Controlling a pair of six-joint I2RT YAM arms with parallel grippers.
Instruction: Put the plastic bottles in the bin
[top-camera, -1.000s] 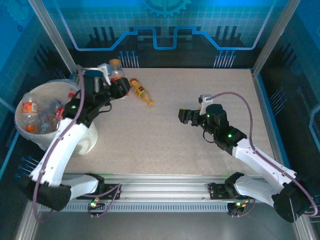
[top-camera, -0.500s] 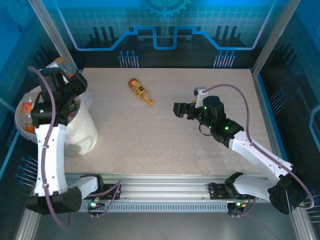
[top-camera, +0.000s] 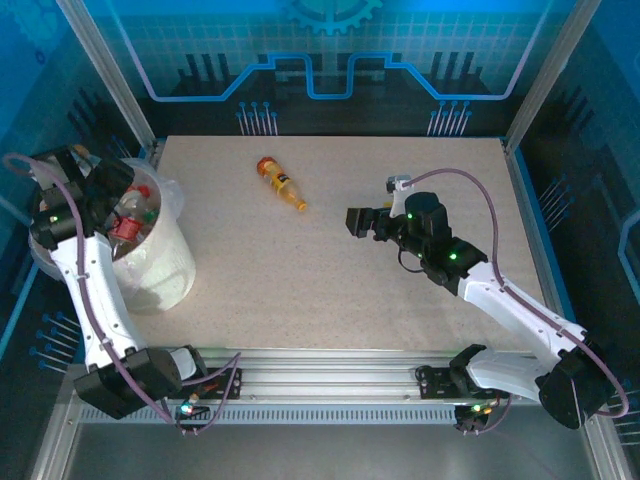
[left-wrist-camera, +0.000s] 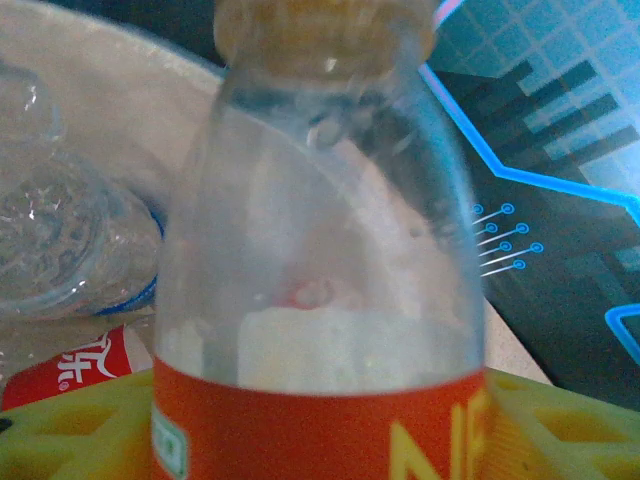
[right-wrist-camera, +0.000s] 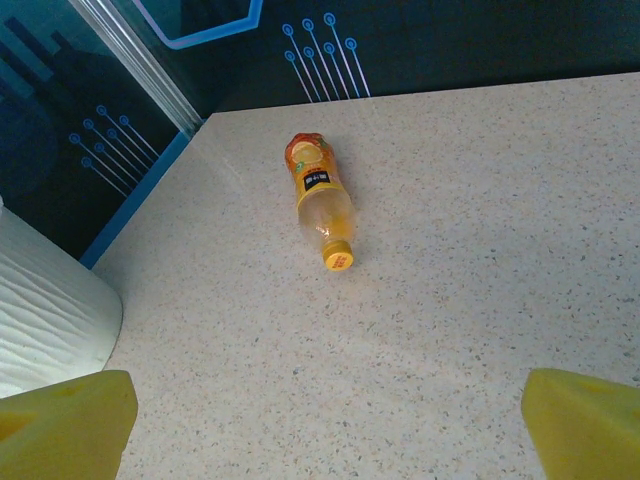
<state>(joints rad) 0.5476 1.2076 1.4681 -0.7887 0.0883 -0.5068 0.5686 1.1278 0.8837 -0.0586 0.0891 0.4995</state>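
A clear bottle (left-wrist-camera: 320, 300) with an orange label is seen between the yellow fingers (left-wrist-camera: 70, 430) of the left gripper (left-wrist-camera: 320, 440), above the cream bin (top-camera: 160, 270) at the left edge of the overhead frame. Whether it is gripped or merely sits between partly opened fingers cannot be told. Inside the bin other bottles (top-camera: 130, 215) are piled. An orange bottle (top-camera: 281, 183) is found lying on the table (top-camera: 330, 330), upper centre. The right gripper (top-camera: 358, 222) is held wide open and empty at mid-frame, well apart from it.
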